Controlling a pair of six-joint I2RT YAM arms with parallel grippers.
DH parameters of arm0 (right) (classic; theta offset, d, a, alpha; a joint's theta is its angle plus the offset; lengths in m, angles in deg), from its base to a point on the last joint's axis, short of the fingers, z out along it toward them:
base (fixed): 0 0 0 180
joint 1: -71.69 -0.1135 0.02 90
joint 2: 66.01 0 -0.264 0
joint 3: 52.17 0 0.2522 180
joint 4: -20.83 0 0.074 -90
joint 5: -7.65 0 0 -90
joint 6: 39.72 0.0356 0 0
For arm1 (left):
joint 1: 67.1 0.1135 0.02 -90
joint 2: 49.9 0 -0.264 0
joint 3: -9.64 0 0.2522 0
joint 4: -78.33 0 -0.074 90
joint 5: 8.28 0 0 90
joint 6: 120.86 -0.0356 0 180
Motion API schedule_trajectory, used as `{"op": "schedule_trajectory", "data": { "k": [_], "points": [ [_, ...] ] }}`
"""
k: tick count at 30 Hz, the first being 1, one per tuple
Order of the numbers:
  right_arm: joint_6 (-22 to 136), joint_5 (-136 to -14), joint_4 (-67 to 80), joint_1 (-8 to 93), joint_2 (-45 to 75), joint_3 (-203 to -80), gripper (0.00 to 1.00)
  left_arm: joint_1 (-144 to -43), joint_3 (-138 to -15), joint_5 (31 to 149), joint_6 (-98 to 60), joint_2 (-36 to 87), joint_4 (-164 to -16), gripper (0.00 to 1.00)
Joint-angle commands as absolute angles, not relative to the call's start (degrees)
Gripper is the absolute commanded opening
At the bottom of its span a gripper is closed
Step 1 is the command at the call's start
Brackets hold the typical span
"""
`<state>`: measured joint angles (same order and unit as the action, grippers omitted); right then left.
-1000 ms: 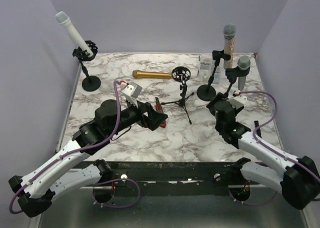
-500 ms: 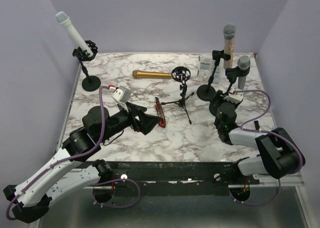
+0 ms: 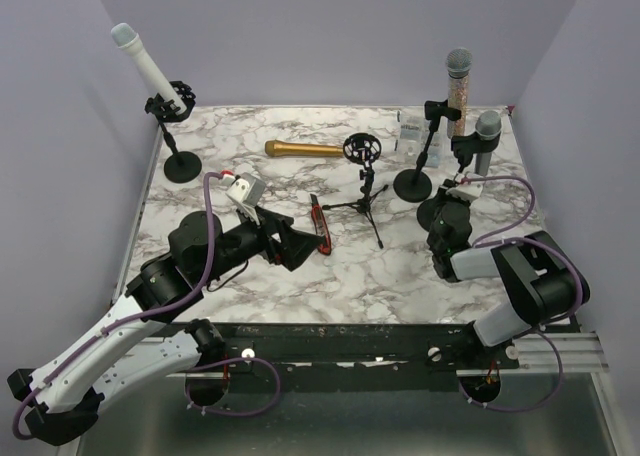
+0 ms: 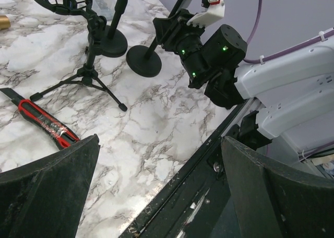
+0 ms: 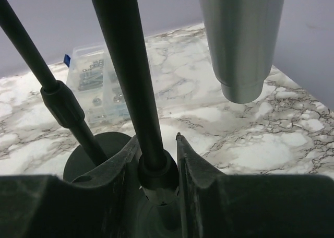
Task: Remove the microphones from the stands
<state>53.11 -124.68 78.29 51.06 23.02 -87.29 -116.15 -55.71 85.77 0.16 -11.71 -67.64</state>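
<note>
Jaws of right gripper pinch stand pole — left gripper gapes.

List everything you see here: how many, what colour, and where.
white microphone: one, white, clipped in left stand
left stand: one, black, far-left corner
glitter microphone: one, speckled body, grey head, upright in back stand
back stand: one, black, far right
silver microphone: one, silver, clipped in front stand
front stand: one, black, far right, nearer
gold microphone: one, gold, lying far centre
shock-mount tripod: one, black, empty, centre
utility knife: one, red and black, centre
plastic box: one, clear, far right
table: one, white marble
left gripper: one, black, open, by the knife
right gripper: one, black, shut on front stand's pole
</note>
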Motion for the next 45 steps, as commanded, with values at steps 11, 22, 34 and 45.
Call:
{"op": "schedule_trajectory", "data": {
  "k": [11, 22, 34, 45],
  "points": [
    [67.39, -117.91, 47.10, 50.62, -0.29, -84.30, 0.01, -115.72, -52.75, 86.31, -0.04, -11.38, -70.92, 0.99],
    [74.73, -130.97, 22.86, 32.92, -10.90, -85.69, 0.01, -115.52, -50.98, 87.81, 1.54, -10.88, -74.48, 0.99],
    [77.31, -133.85, 18.27, 29.73, -7.35, -89.08, 0.35, -115.51, -50.35, 87.83, 2.62, -12.30, -74.46, 0.99],
    [88.85, -124.59, -0.09, 29.59, -15.37, -93.41, 0.66, -115.54, -52.81, 89.34, 2.24, -8.53, -76.30, 0.99]
  ]
}}
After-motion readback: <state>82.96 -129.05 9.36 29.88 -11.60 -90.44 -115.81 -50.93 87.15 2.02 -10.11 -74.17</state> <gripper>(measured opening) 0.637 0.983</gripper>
